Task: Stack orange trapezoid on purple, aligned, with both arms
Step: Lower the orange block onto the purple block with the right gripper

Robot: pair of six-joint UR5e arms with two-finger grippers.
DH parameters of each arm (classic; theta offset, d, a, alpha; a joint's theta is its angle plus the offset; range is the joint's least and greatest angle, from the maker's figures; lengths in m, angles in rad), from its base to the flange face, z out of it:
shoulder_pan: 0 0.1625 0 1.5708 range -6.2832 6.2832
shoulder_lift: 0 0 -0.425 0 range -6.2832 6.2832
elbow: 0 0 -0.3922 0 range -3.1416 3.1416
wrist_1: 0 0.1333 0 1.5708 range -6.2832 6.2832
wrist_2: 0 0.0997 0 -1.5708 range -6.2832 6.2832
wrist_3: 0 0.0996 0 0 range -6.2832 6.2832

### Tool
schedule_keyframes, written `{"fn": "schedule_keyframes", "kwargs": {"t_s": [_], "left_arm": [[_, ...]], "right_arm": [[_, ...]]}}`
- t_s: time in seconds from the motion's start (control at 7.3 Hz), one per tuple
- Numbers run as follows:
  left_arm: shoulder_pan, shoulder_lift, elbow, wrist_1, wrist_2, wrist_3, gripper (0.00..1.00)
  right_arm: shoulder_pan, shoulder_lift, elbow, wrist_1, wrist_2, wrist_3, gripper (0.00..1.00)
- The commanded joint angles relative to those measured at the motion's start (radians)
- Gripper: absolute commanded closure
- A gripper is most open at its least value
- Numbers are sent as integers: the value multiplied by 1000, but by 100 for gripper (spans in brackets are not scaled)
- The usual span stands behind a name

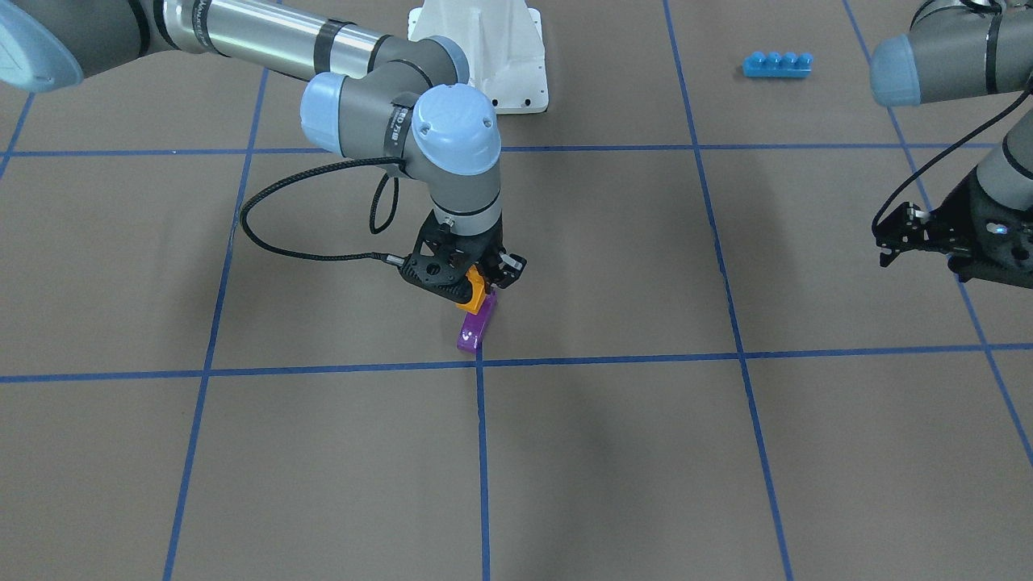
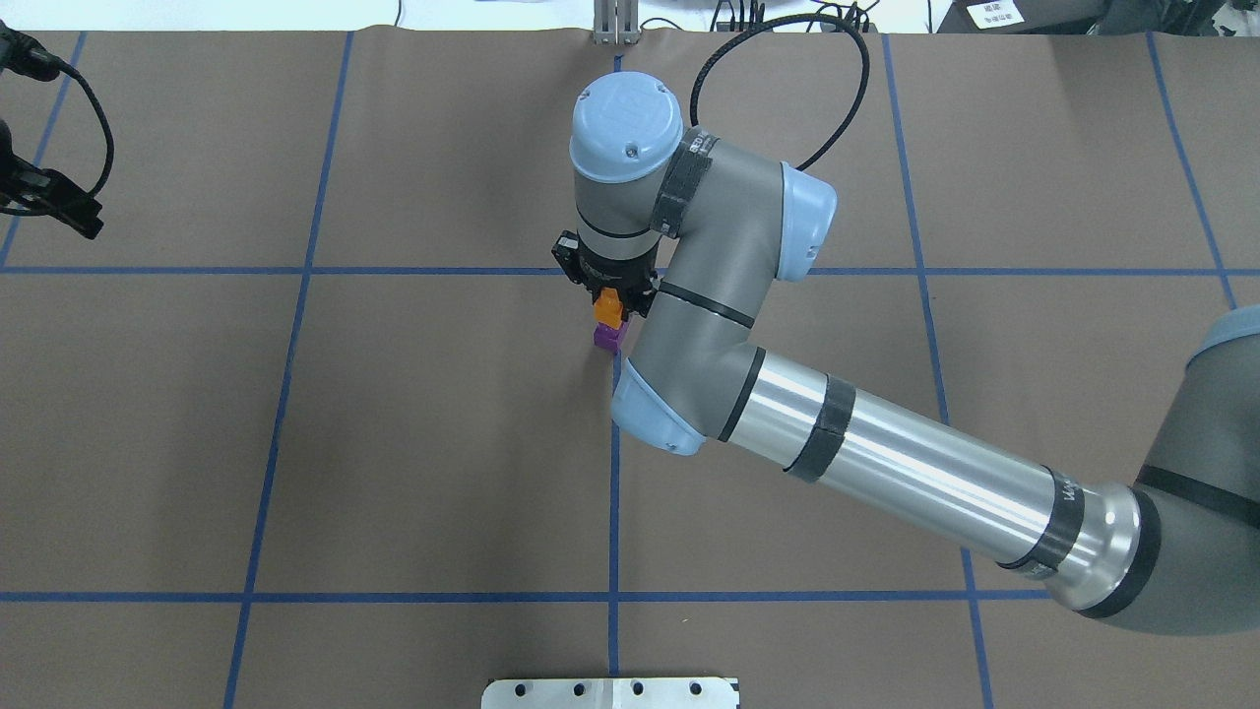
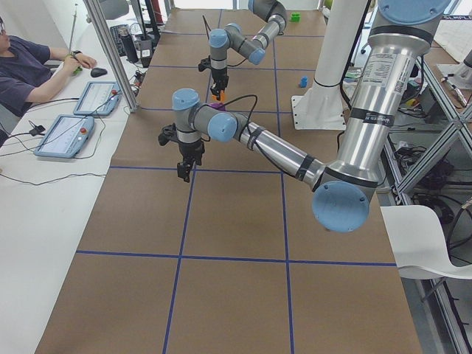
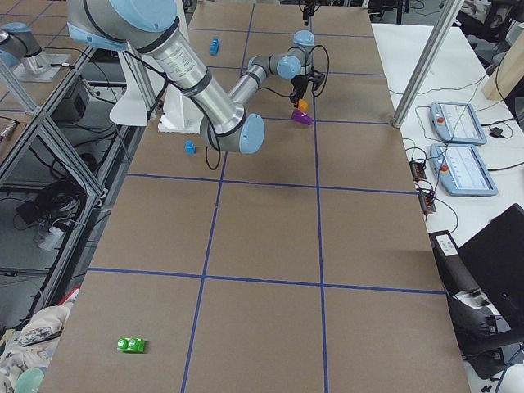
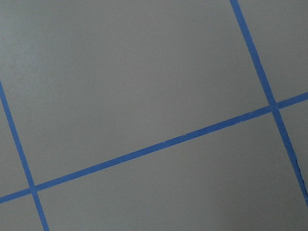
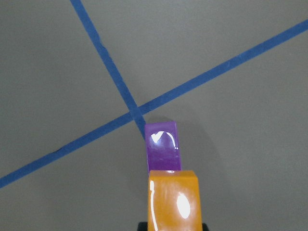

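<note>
My right gripper (image 1: 476, 282) is shut on the orange trapezoid (image 1: 474, 292) and holds it tilted, just over the back end of the purple block (image 1: 474, 329). The purple block lies on the brown table next to a crossing of blue tape lines. I cannot tell whether the two blocks touch. In the right wrist view the orange block (image 6: 173, 199) sits at the bottom, with the purple block (image 6: 162, 151) just beyond it. In the overhead view the orange block (image 2: 610, 308) is above the purple one (image 2: 609, 338). My left gripper (image 1: 892, 238) hovers open and empty far off at the table's side.
A long blue four-stud brick (image 1: 777, 64) lies at the back on my left side. A small blue block (image 4: 190, 147) is near the white robot base (image 1: 500, 48). A green block (image 4: 131, 345) lies far to my right. An operator (image 3: 29, 66) sits across the table.
</note>
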Motion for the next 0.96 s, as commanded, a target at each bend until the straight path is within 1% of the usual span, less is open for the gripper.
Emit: {"fn": "schedule_keyframes", "kwargs": {"t_s": [0.0, 0.82], "left_arm": [[0, 0, 6, -5, 0, 0, 0], [2, 0, 10, -5, 0, 0, 0]], "right_arm": [[-5, 19, -33, -1, -3, 7, 100], [-11, 13, -39, -3, -17, -2, 100]]}}
